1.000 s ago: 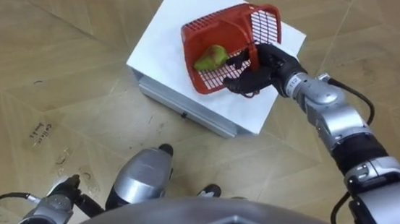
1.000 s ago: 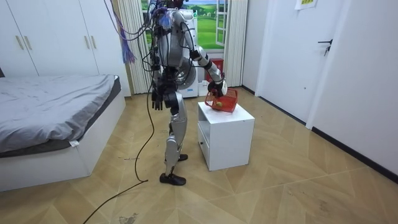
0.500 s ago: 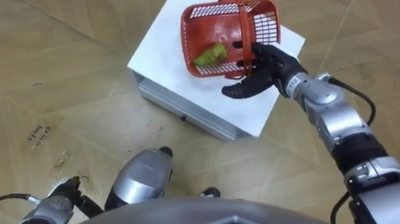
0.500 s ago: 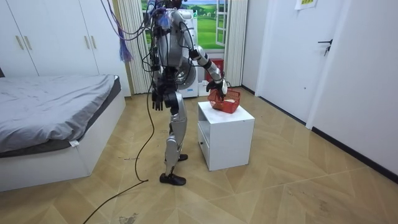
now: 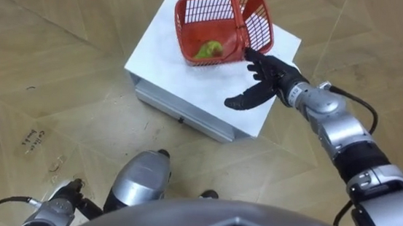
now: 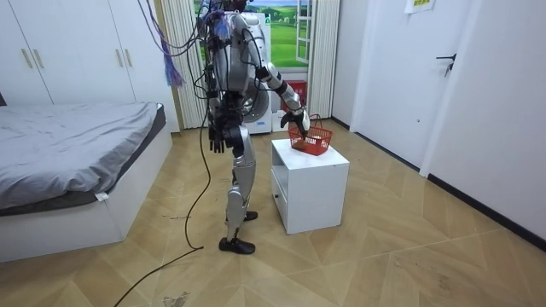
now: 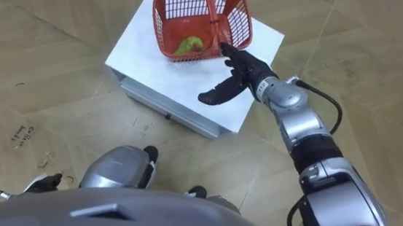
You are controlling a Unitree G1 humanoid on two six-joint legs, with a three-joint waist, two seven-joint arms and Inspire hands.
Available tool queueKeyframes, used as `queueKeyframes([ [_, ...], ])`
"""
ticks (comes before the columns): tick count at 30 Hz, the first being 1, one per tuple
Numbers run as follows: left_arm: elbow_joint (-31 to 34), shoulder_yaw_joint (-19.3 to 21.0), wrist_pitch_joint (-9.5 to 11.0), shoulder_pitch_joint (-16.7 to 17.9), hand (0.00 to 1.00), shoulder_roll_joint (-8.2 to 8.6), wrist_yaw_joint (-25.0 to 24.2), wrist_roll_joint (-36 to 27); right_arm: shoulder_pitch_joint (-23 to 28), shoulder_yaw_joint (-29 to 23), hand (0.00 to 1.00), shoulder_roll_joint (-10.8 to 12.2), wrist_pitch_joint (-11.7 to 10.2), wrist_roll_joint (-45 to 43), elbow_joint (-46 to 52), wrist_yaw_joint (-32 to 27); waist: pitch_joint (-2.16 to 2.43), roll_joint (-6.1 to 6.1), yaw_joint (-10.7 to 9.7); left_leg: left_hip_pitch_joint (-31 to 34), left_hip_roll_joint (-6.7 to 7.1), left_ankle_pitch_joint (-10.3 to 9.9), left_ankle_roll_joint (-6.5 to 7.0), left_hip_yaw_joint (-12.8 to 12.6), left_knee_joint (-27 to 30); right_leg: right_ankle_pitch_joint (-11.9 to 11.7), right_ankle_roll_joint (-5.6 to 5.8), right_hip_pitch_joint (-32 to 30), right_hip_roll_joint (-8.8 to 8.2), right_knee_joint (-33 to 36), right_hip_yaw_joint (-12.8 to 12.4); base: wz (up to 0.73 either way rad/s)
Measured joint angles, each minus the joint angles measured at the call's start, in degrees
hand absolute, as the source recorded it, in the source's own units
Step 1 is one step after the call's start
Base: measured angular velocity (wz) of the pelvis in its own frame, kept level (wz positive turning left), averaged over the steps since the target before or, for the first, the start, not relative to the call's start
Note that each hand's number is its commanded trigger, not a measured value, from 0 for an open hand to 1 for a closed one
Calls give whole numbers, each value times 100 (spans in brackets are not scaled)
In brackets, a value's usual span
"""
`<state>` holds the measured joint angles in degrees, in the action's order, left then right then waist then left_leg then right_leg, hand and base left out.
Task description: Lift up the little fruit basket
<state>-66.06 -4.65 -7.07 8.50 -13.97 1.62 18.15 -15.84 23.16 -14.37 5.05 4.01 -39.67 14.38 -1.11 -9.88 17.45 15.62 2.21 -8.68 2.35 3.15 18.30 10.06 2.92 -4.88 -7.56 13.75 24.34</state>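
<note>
the left hand point(image 6: 218, 136) hangs at the robot's side, well apart from the work; i cannot tell how it is set. the robot stands at the white bedside cabinet point(image 5: 164, 58), facing down onto its top.

the fruit basket point(image 5: 203, 9), red and meshed, sits upright on the far part of that top with 1 green fruit point(image 5: 208, 49) lying on its floor. its handle point(image 5: 234, 6) stands up over the middle, arching from the far rim to the near rim, so its span runs roughly away from the robot rather than across.

the right hand point(image 5: 267, 78) reaches in over the cabinet's right part, empty, fingers spread and straight, thumb held wide below them. its upper fingertips point(image 5: 252, 56) are at the basket's near right corner, by the handle's near foot; whether they touch the mesh is unclear.

so the basket lies ahead and to the left of this hand, and the handle's top is higher than the fingers. my reading is that the right hand, by far the nearer 1, must rise and cross leftward under the arch before it can close.
</note>
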Motion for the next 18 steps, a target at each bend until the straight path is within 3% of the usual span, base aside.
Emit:
queueKeyframes([
  [8, 212, 30, 65, 116, 0, 11, 10, 0, 196, -197, 0, 1, -19, 0, 612, -269, -15, 33, -61, -95, -9, -26, 16, -68, 9, 1, 3, 93, -5, -12, -19, -1],
  [10, 204, 36, 137, 120, 0, 11, 22, 0, 201, -335, 0, -1, -105, -17, 816, -452, -50, 85, -132, -98, -11, -31, 19, -76, 31, -2, 6, 97, 0, -10, -46, -2],
  [15, 222, 48, 239, 170, 0, 24, 122, -13, 410, -629, 0, -7, -276, -10, 1337, -903, -33, 141, -204, -159, -55, -63, 31, -234, 38, -16, 8, 88, 8, -3, -162, -15],
  [18, 209, 61, 239, 265, 0, 132, 293, -14, 582, -702, 0, -47, -321, -67, 1804, -1318, -6, 192, -303, -231, -54, -72, 45, -314, -8, -26, 25, 100, -1, -3, -256, -17],
])
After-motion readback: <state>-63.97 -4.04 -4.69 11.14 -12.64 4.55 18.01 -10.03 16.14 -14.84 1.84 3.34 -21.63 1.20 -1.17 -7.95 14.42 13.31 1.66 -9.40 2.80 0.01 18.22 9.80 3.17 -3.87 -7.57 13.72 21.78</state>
